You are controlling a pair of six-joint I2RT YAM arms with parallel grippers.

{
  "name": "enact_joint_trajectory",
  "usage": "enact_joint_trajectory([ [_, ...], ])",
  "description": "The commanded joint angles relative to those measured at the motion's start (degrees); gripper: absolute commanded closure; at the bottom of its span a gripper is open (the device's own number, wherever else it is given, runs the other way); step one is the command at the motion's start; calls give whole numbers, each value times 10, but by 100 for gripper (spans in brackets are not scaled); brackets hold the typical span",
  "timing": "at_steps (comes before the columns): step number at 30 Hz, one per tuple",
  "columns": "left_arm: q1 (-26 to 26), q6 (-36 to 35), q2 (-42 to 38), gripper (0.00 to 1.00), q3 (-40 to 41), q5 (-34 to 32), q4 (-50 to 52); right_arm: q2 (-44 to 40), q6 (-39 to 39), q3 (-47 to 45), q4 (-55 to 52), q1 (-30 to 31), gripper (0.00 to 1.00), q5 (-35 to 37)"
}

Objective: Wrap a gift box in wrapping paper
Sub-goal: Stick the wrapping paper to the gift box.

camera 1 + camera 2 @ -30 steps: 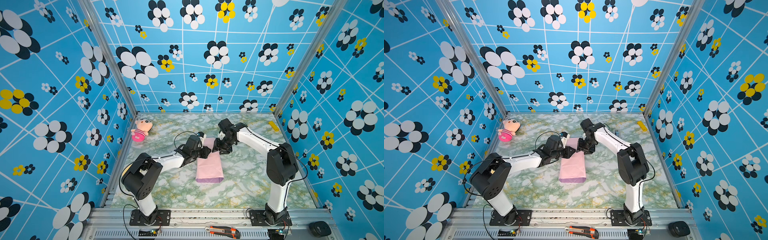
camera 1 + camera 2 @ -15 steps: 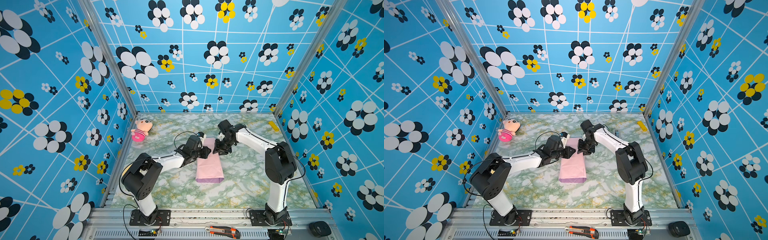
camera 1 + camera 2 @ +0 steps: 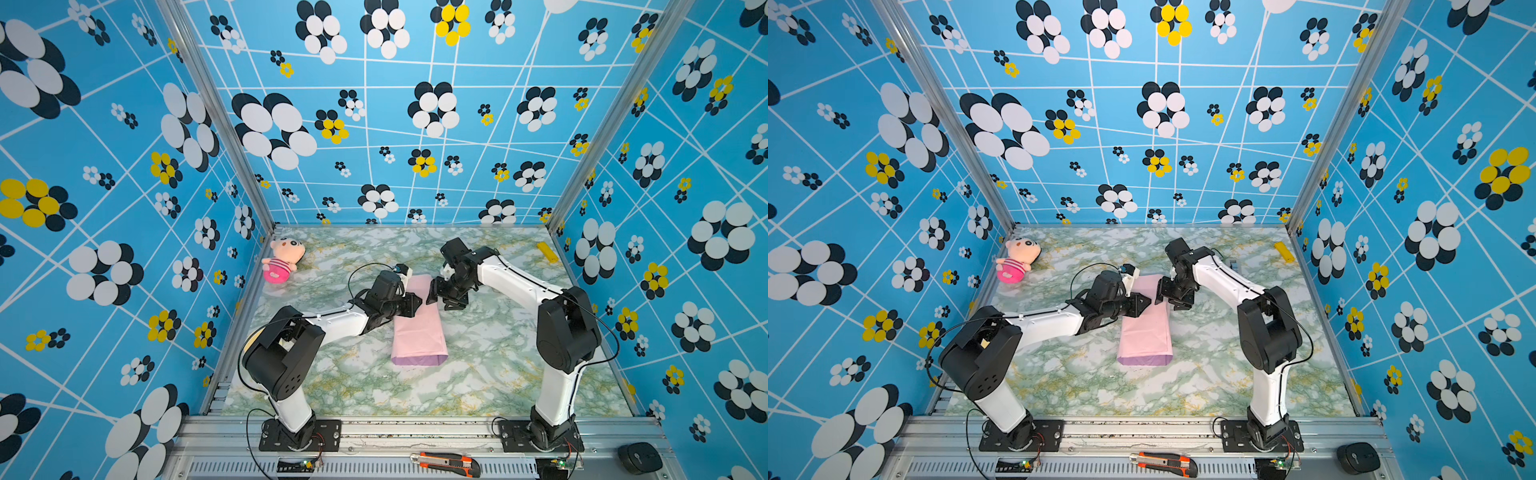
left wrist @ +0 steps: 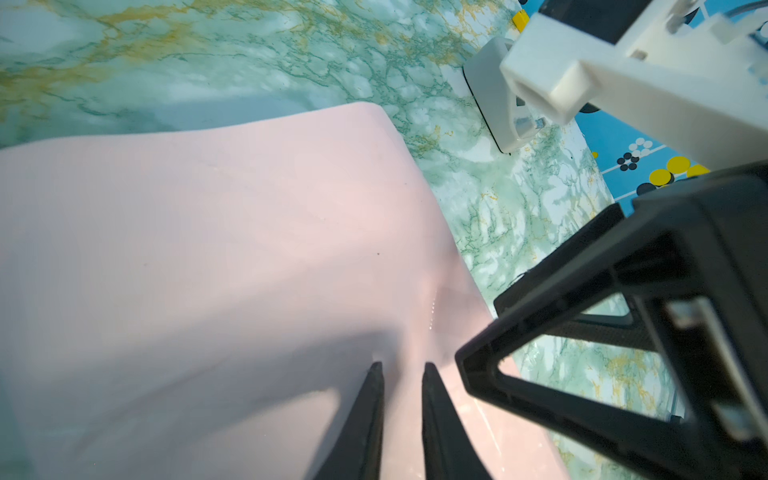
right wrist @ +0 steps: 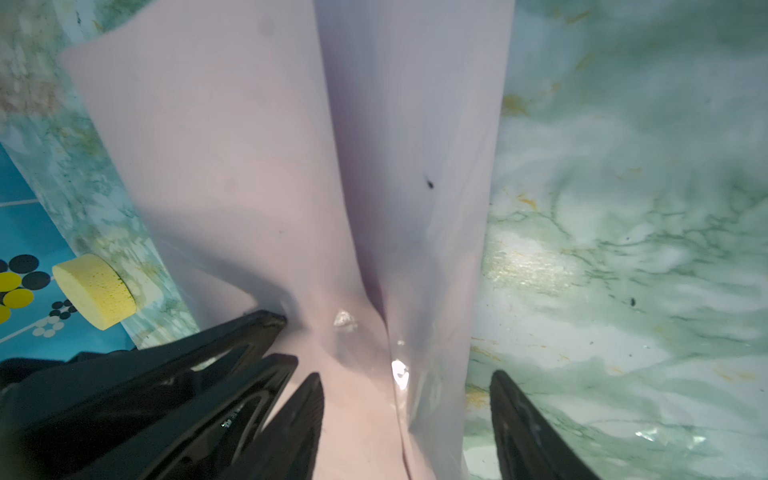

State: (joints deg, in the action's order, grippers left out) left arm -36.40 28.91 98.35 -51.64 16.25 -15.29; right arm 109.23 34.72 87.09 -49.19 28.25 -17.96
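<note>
**A:** Since the wrapping paper (image 3: 419, 332) lies as a loose sleeve with its lilac mouth nearest, where is the gift box?

**B:** Hidden. I'd guess it is inside. Further in, the left gripper (image 4: 403, 368) presses its tips on the pink top, jaws nearly together. Whether they pinch a crease, I cannot tell.

**A:** And the right gripper (image 5: 405, 378)?

**B:** Its jaws are wide apart, straddling the overlapped seam and the sheet's edge. Closing askew could crumple or tear the thin sheet, and if the left lifts, the overlap may spring open. The plush doll (image 3: 282, 262) lies well beyond.
</note>
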Motion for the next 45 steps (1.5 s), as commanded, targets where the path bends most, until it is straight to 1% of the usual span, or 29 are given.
enact_joint_trajectory([
  [1,-1,-6,24,79,36,-25,132,-2,-3,-1,-6,5,34,-7],
  [8,-2,-6,23,79,36,-25,133,31,-3,10,15,13,34,-20],
  [9,-2,-6,23,79,37,-24,132,36,-4,10,20,13,37,-26],
  [12,-2,-5,22,79,35,-23,132,40,-3,7,27,14,51,-31],
  [14,-2,-4,18,78,30,-21,134,38,-2,1,29,14,58,-28],
  [17,-2,-4,4,76,16,-16,145,31,-2,-3,30,14,63,-25],
  [18,-2,-4,-3,73,9,-16,151,29,-2,-1,29,14,63,-24],
  [19,-1,-4,-10,70,0,-16,158,27,-2,0,26,14,61,-24],
  [20,1,-4,-21,66,-9,-17,168,23,-2,4,22,14,56,-22],
  [21,3,-3,-33,62,-19,-16,176,16,-3,7,17,14,46,-16],
  [22,7,-1,-45,59,-27,-15,184,10,-5,11,10,13,39,-9],
  [24,20,6,-75,51,-43,-14,206,-11,-13,17,-7,9,34,11],
  [26,40,22,-103,46,-50,-15,233,-33,-24,12,-14,0,31,20],
  [28,63,43,-131,42,-47,-11,258,-51,-32,-3,-6,-10,28,12],
  [29,74,54,-146,41,-38,-10,268,-59,-35,-14,6,-15,24,4],
  [30,85,66,-161,38,-28,-10,274,-64,-35,-24,18,-19,17,0],
  [31,92,77,-170,35,-18,-8,277,-64,-35,-30,27,-20,7,-7],
  [32,102,85,-175,33,-8,-1,281,-63,-37,-33,36,-20,1,-18],
  [34,109,90,-172,33,10,13,273,-53,-34,-38,55,-19,1,-37],
  [37,108,108,-153,34,33,36,233,-33,-37,-41,75,-13,1,-54],
  [39,104,117,-132,36,33,51,216,-19,-39,-40,83,-10,1,-67],
  [45,83,121,-94,39,20,65,186,9,-40,-35,93,-1,1,-84],
])
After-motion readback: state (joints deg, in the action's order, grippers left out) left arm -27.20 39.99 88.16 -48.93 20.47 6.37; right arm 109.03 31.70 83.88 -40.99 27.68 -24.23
